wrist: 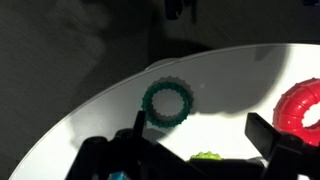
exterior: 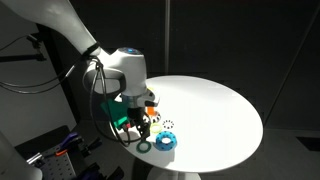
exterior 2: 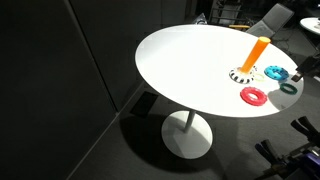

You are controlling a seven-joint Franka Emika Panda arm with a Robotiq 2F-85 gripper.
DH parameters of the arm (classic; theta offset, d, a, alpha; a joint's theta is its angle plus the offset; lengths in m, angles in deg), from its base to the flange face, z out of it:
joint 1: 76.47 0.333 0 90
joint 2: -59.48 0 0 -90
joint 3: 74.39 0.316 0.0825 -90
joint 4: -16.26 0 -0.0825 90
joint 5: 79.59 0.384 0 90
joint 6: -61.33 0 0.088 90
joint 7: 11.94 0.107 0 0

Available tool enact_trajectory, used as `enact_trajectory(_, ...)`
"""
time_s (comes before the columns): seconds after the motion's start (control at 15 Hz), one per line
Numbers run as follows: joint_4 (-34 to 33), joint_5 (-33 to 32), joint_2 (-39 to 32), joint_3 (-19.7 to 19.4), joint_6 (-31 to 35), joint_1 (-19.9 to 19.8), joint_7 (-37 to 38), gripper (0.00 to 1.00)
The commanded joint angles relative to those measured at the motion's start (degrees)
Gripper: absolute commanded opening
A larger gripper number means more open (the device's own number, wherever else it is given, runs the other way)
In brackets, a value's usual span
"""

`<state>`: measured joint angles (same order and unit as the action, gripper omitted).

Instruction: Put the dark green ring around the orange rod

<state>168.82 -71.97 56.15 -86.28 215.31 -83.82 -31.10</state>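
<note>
The dark green ring [wrist: 167, 103] lies flat on the white table, in the wrist view just beyond my left finger. It also shows in both exterior views [exterior: 146, 144] [exterior 2: 289, 87] near the table's edge. The orange rod [exterior 2: 257, 52] stands upright on its white base with black markings [exterior 2: 243, 74], a short way from the ring. My gripper [wrist: 200, 135] is open and empty, and hovers low over the table [exterior: 137, 120] next to the rings.
A red ring [wrist: 300, 108] [exterior 2: 254, 96] and a blue ring [exterior 2: 275, 72] [exterior: 165, 141] lie close to the green one. The round white table [exterior 2: 180, 55] has its edge just behind the rings. Dark surroundings lie beyond.
</note>
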Motion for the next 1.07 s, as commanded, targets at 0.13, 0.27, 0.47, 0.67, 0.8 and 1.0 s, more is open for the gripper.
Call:
enact_trajectory(0.13, -2.6, -0.8, -3.8, 1.2, 0.1, -1.5, 1.9, 1.00)
enact_trajectory(0.27, -3.8, -0.9, -5.2, 1.3, 0.2, -1.7, 2.3, 1.00)
enact_trajectory(0.47, -5.5, -0.9, -7.2, 1.6, 0.0, -2.0, 2.6, 1.00)
enact_trajectory(0.67, -7.0, -1.0, -9.2, 1.9, 0.1, -2.3, 2.8, 1.00)
enact_trajectory(0.8, -7.8, -1.0, -10.3, 2.3, 0.2, -2.6, 2.8, 1.00)
enact_trajectory(1.0, -8.4, -1.6, -11.8, 2.8, 0.9, -2.6, 3.4, 1.00)
